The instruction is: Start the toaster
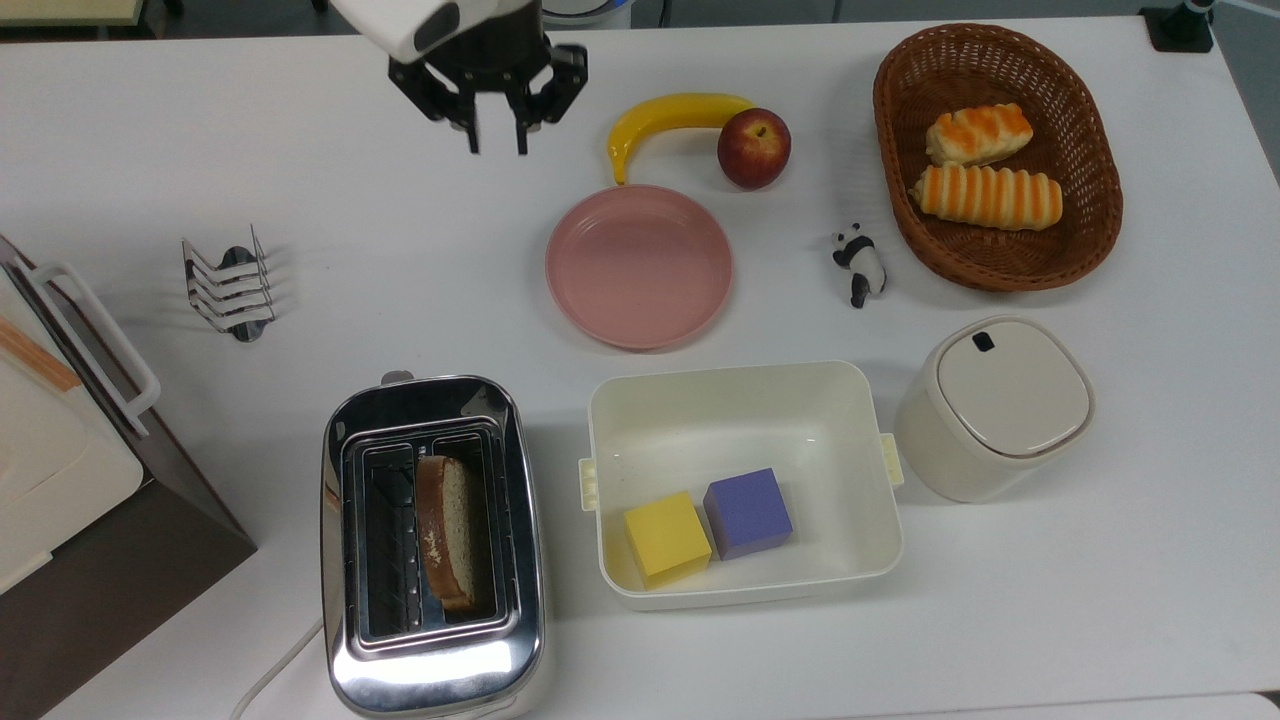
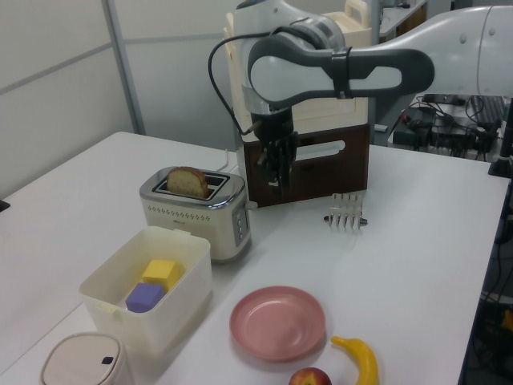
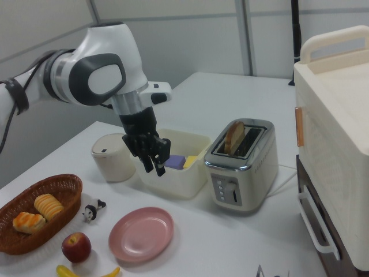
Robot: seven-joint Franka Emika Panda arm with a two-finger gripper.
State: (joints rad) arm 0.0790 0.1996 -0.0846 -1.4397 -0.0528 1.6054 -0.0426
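Toaster — a chrome two-slot unit standing at the near edge of the white table, toward the top view's lower left, with a slice of bread upright in the slot on the top view's right. A white cord leaves its near end. In the right view the control face carries a column of small buttons beside a vertical slot for the lever; the lever's height in its slot is too small to judge.

Gripper — raised above the far part of the table, well apart from the toaster, near the stem end of a banana. Its two fingers are spread, with clear space between them and nothing held (the gap is plain in the top view).

Handling, as a judgement: the body is rigid metal, smooth and probably slippery, and light enough that a sideways shove could slide it on the table. It need not be lifted. The place to act is the lever at the end face — a small, stiff tab best pressed straight downward from above, so that the force runs into the table and not across it. The bread is soft and should be left untouched.
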